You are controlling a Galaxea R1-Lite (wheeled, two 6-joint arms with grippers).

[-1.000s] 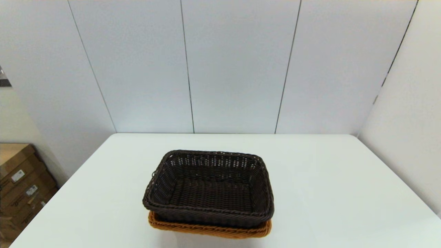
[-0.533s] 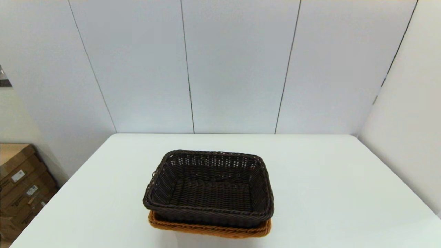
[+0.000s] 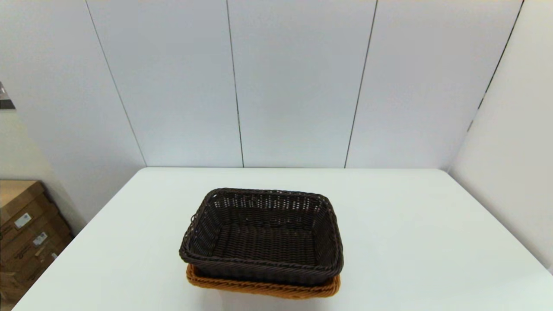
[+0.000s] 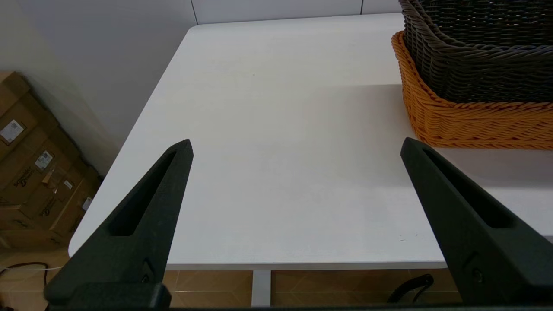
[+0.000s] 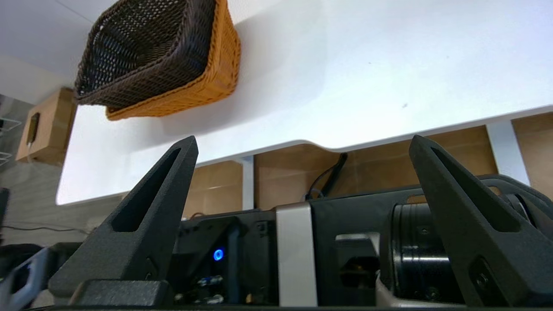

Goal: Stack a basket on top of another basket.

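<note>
The dark brown basket [image 3: 262,236] sits nested in the orange basket [image 3: 263,287] near the table's front edge, only the orange rim showing beneath it. Both arms are out of the head view. My left gripper [image 4: 296,147] is open with nothing in it, back at the table's front left edge, with the dark basket [image 4: 475,47] and the orange basket [image 4: 466,121] off to its side. My right gripper [image 5: 302,142] is open and empty too, raised by the table's front, well away from the dark basket [image 5: 142,47] and the orange basket [image 5: 203,84].
The white table [image 3: 432,242] stands against a panelled wall. Cardboard boxes [image 3: 26,233] are stacked on the floor at the left. The robot's black body [image 5: 302,250] lies under the right gripper, and a table leg [image 4: 260,287] shows below the front edge.
</note>
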